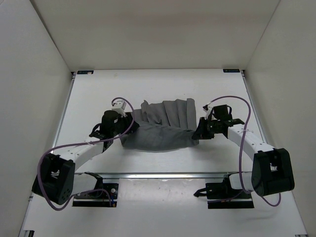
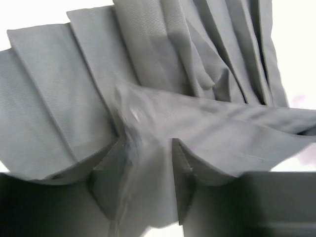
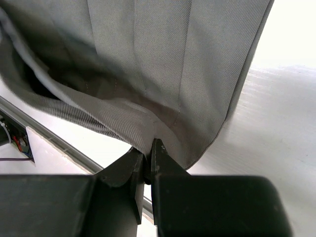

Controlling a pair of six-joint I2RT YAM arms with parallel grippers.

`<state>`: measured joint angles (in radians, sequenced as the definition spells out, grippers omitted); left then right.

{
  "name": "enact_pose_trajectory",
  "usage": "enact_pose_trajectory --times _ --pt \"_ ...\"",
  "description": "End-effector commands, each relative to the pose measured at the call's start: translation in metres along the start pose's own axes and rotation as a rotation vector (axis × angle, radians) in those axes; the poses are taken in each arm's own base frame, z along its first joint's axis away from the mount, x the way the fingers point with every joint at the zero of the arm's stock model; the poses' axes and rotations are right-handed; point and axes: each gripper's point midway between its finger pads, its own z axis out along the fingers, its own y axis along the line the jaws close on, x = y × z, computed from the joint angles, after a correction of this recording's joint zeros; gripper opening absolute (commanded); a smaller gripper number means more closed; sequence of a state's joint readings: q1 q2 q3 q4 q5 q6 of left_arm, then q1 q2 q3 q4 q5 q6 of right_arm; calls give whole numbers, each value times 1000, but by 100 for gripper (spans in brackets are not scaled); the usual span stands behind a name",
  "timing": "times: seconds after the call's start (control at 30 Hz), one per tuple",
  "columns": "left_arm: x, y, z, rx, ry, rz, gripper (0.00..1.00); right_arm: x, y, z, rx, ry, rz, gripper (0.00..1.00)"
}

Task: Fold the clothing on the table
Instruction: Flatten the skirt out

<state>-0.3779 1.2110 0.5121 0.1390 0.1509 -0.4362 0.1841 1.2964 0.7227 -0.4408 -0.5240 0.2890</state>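
Observation:
The grey clothing [image 1: 163, 126] lies bunched and pleated in the middle of the white table [image 1: 163, 84], its near half doubled over the pleats. My left gripper [image 1: 129, 123] is at its left edge. In the left wrist view the jaws of the left gripper [image 2: 148, 143] stand apart, with a blurred fold of the clothing [image 2: 207, 118] loose in the gap between them. My right gripper [image 1: 197, 132] is at the right edge. In the right wrist view the right gripper [image 3: 149, 148] is pinched shut on a corner of the clothing [image 3: 163, 64], which hangs lifted off the table.
A silver rail [image 1: 163, 175] runs across the table's near side between the arm bases. White walls [image 1: 39, 64] enclose the left, right and back. Purple cables [image 1: 232, 98] loop off both arms. Small black brackets [image 1: 85, 72] mark the far corners.

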Motion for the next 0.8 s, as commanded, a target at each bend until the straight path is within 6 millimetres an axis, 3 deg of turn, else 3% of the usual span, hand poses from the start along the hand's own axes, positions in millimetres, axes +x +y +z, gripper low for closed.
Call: enact_pose_trajectory --times 0.0,0.2,0.47,0.7,0.77 --pt "-12 -18 7 96 -16 13 56 -13 6 0 -10 -46 -30 0" --pt "-6 -28 22 167 44 10 64 -14 5 0 -11 -47 -32 0" --pt "-22 -9 43 86 9 27 67 -12 6 2 -19 -41 -35 1" --pt "-5 -1 73 64 86 42 66 -11 7 3 -23 -35 -39 0" --pt "-10 1 79 51 70 42 66 -7 4 4 -23 -26 -28 0"
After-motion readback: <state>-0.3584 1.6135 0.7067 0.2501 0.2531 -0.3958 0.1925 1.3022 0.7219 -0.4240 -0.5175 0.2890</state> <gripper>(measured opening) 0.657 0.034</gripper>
